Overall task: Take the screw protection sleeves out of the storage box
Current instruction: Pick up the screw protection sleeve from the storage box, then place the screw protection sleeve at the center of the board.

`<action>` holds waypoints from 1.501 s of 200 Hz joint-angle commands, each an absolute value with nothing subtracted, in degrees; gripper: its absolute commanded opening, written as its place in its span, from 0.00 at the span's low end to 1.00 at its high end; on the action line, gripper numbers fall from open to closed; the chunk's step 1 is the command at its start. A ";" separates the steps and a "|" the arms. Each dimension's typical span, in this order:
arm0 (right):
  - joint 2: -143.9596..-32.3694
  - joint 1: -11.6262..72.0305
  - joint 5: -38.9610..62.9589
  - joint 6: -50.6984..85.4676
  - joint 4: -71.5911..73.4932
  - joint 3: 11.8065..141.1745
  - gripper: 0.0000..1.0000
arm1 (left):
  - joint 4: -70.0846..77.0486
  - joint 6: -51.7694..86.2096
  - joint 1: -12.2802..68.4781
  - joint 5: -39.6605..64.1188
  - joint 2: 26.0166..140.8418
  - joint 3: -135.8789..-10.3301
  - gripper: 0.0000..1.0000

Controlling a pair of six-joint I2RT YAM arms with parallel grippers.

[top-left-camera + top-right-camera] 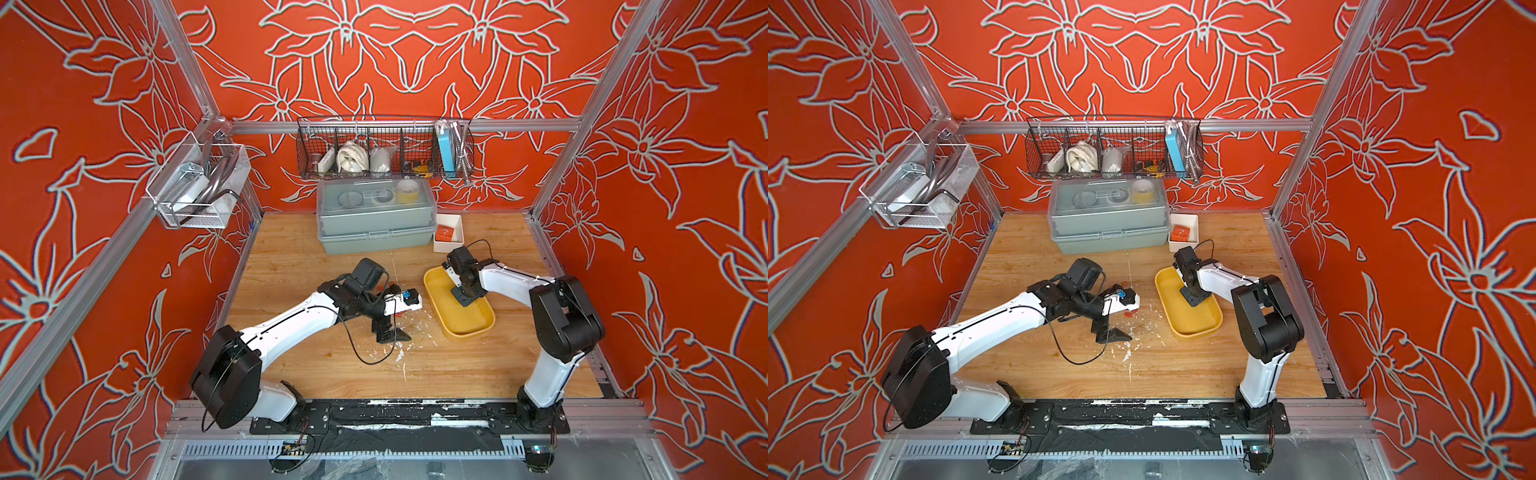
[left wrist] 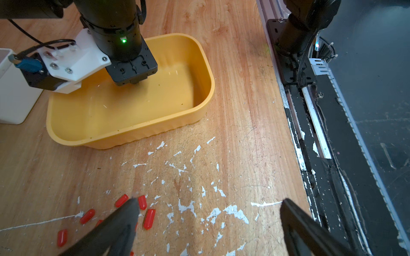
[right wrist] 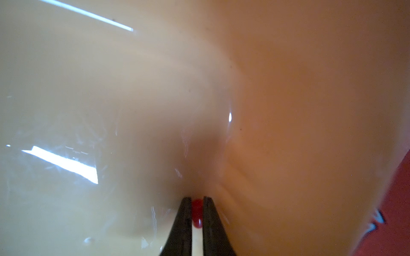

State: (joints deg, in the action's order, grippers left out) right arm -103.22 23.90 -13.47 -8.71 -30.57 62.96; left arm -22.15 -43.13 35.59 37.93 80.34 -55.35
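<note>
In both top views the right fingers (image 1: 467, 300) (image 1: 1192, 300) reach down inside the storage box (image 1: 473, 322) (image 1: 1200, 322). Their tips are hidden under the wrist, so their gap cannot be told from here. The left fingers (image 1: 395, 334) (image 1: 1115, 336) stand spread well above the desk (image 1: 291, 257), apart from the box.

In the left wrist view the left fingers are wide apart, with desk and a couple of sleeves between them. Screw protection sleeves (image 2: 149, 219) lie on the desk, clustered round one fingertip (image 2: 131, 206). Two lie just beside it, on its inner side, and others lie further out on its outer side. The box (image 2: 208, 88) lies ahead of the fingertips, well apart from them, and the right arm dips into it.

In the right wrist view the two right fingers are nearly together, clamped on one screw protection sleeve (image 3: 197, 210). It sits between their tips, touching both. The yellow inside of the box (image 3: 133, 88) fills the view beyond the tips, blurred. Whether the sleeve rests on the box floor cannot be told.
</note>
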 commanded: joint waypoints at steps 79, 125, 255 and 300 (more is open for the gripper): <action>-95.94 22.95 3.32 -10.92 -34.06 62.53 0.00 | -23.95 -45.01 35.68 37.00 78.66 -55.27 0.98; -91.06 22.91 11.43 -13.93 -37.10 62.57 0.00 | -25.28 -44.53 35.44 35.26 78.59 -56.49 0.98; -97.63 35.75 33.57 -15.19 -39.80 78.99 0.00 | -31.52 -32.12 14.94 37.72 73.45 -69.67 0.98; -107.04 39.99 33.40 -12.65 -35.46 81.25 0.00 | -25.22 -26.65 12.57 30.66 70.47 -66.70 0.98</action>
